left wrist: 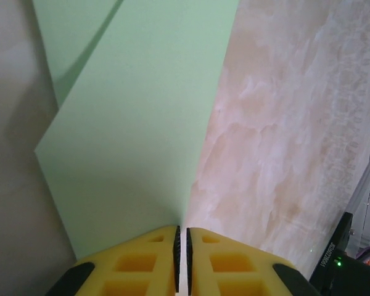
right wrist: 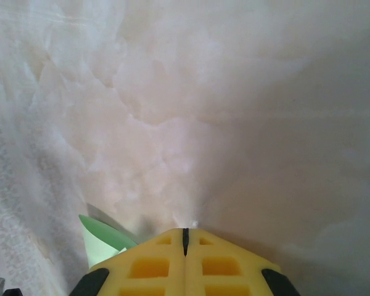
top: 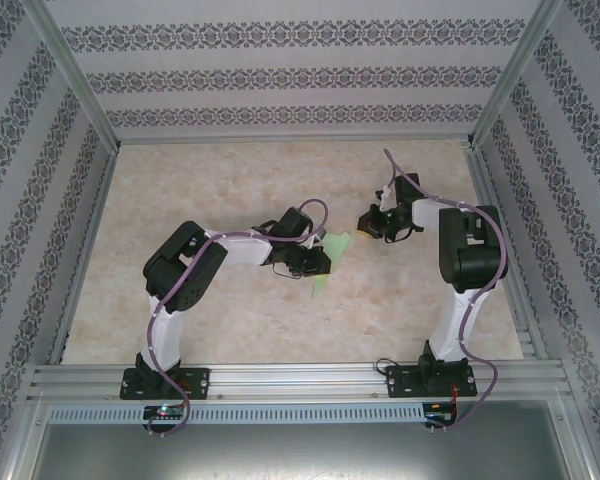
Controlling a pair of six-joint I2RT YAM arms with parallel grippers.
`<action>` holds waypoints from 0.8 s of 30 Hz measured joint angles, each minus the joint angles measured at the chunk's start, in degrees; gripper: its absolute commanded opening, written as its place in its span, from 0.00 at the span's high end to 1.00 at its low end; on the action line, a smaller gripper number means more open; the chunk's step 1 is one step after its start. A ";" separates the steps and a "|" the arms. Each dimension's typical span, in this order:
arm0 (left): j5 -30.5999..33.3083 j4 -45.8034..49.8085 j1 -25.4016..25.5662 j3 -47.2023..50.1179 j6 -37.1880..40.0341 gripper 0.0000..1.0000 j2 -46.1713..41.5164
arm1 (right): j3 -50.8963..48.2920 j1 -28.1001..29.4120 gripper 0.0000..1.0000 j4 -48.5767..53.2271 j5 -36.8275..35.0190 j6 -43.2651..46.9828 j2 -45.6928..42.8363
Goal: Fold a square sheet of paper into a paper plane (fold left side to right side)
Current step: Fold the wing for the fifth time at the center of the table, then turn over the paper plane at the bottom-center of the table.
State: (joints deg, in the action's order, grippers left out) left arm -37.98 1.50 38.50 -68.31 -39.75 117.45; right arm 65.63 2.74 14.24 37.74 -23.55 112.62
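Paper mid-worktop, between both grippers. Left gripper at paper's left edge, touching it. Right gripper near paper's right, farther back on worktop.

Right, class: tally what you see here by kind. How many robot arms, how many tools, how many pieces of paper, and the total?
Black-and-white robot arms: 2
Yellow two-finger tools: 2
Light green folded paper sheet: 1
Total: 5
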 measured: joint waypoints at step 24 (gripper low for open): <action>18.78 5.66 -9.01 16.13 0.48 0.35 -35.45 | -14.27 29.18 0.35 3.52 -30.38 -12.39 -28.50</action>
State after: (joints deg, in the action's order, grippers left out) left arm -19.20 7.16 29.50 -52.18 -39.27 82.00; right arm 51.35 31.92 17.76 7.35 -35.94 84.12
